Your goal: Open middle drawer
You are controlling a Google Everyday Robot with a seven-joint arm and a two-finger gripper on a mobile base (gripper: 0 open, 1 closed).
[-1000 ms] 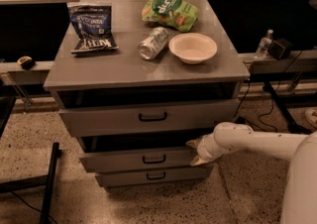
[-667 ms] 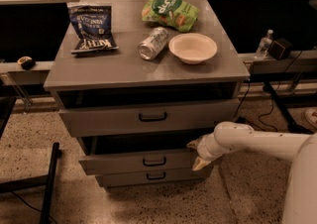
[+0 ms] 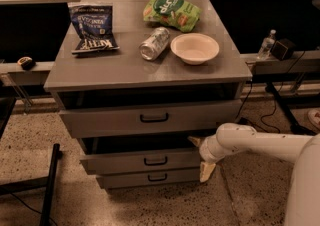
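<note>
Evidently, the middle drawer (image 3: pixel 150 161) stood partly out of the desk (image 3: pixel 115 65); the gripper (image 3: pixel 200 156) was at its right end, jaws spread wide. Further pulling appeared necessary.

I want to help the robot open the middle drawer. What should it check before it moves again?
1. Right drawer picked: the middle drawer sits between the tall top drawer and the slim bottom drawer. Ok.
2. Gripper at that drawer: it is at the drawer's right end, away from the black bar handle. Ok.
3. Firm hold: the jaws are spread, one tip above and one below the front's corner. Cannot tell.
4. Drawer open enough: it is out only a little. Not ok.
5. Things on top steady: the soda can lies on its side beside the bowl and might roll. Not ok.
</note>
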